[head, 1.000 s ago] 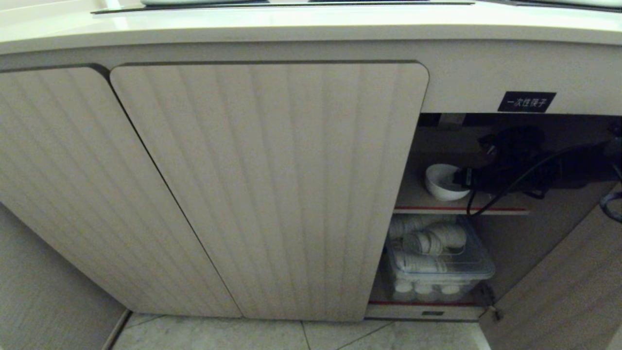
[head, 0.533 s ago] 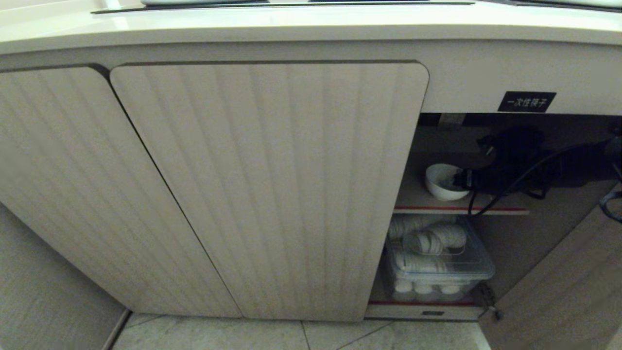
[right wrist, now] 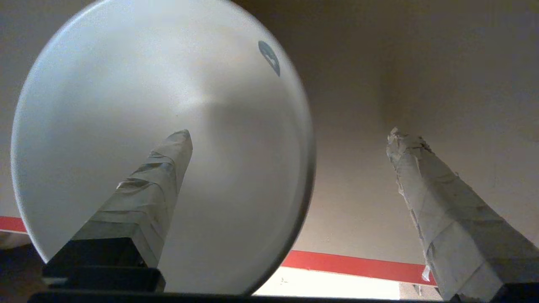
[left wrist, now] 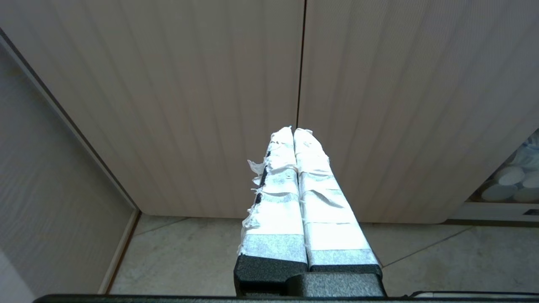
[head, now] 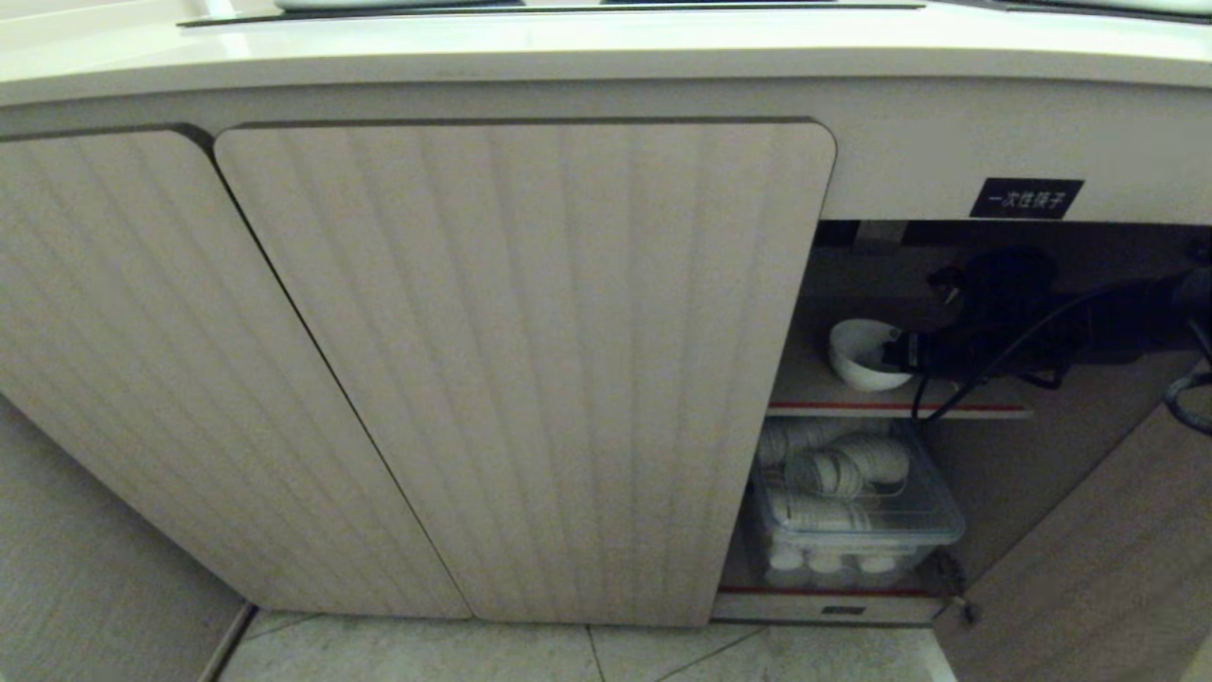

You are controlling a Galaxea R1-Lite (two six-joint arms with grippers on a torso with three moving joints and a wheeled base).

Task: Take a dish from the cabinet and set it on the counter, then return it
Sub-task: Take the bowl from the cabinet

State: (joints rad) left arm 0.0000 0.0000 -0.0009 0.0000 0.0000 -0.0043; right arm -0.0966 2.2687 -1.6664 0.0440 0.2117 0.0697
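Right now the small white round ceramic bowl (head: 860, 354) sits on the upper, red-edged shelf (head: 895, 408) inside the low beige cabinet (head: 530, 369), whose ribbed, round-cornered doors stand shut on the left side while the right bay is open. Reaching in from the right, the right gripper (head: 900, 352) is level with that bowl, and what a close look the right wrist view gives: the bowl (right wrist: 164, 147) fills the left half or so of the frame, tipped with its hollow toward the camera, and the tape-wrapped fingers (right wrist: 156, 189) are spread wide, one over the inside of the bowl and the other well out to the side, so the rim lies between them; whether they touch it cannot be told. Below, on the lower shelf, a clear plastic bin (head: 857, 516) holds stacked white paper cups. A small black label with white characters (head: 1026, 199) sits above the open bay, under the cream-beige tabletop (head: 568, 52). Over on the left, the left gripper (left wrist: 293, 131) hangs in front of the closed doors, its taped fingers pressed together with nothing between them.
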